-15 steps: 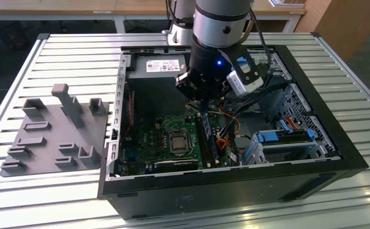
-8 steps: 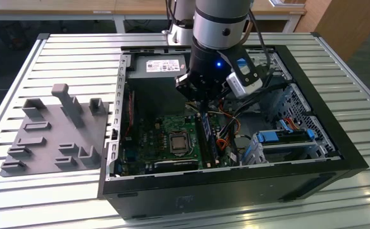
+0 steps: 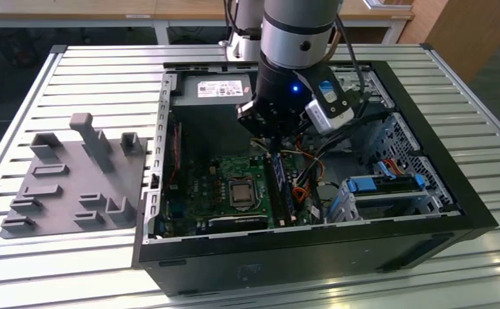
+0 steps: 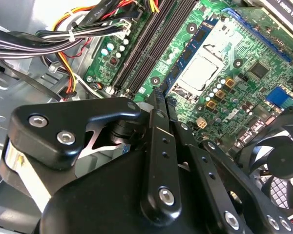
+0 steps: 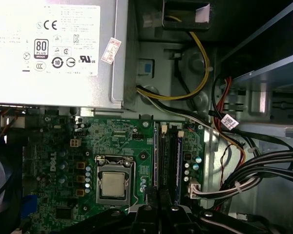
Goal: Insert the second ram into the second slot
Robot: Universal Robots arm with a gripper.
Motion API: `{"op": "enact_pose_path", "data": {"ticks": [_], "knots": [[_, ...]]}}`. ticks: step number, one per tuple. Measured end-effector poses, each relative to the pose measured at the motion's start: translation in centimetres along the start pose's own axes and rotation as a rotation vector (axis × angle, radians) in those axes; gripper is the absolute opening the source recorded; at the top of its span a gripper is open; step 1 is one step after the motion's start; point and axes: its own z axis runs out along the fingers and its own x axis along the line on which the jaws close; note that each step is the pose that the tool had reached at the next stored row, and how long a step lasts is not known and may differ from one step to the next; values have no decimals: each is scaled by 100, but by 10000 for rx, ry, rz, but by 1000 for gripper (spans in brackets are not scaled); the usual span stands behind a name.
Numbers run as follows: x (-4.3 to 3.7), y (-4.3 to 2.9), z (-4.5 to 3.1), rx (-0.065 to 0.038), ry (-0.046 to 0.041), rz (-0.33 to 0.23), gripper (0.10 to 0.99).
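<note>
Dark-blue ram sticks (image 3: 280, 187) stand on edge at the long memory slots (image 5: 167, 156) beside the processor socket (image 5: 112, 185) on the green motherboard (image 3: 224, 170). I cannot tell which stick is the second ram or which slot is the second. My gripper (image 3: 272, 143) hangs over about the middle of those slots. In both wrist views its black fingers (image 4: 157, 114) meet at the tips, shut on a thin ram stick between them. The slots (image 4: 136, 53) run away from the gripper (image 4: 163, 97) on both sides, and the fingertips (image 5: 151, 197) hold one stick around its middle (image 5: 178, 161).
The open black computer case (image 3: 422, 193) lies on a slatted metal table (image 3: 78, 64). The silver power supply (image 3: 220, 87), bundled cables (image 4: 49, 41), a fan (image 4: 278, 156) and light-blue drive latches (image 3: 379, 183) crowd the motherboard. A grey holder fixture (image 3: 69, 180) lies on the exterior view's left.
</note>
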Motion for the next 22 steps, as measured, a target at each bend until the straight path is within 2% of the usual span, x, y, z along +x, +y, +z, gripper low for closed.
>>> {"op": "enact_pose_path", "data": {"ticks": [11,17,22], "knots": [[0,-11,37,-26,9,1,129],[0,-12,115,-25,19,150,129],[0,-40,147,-34,48,155,129]]}}
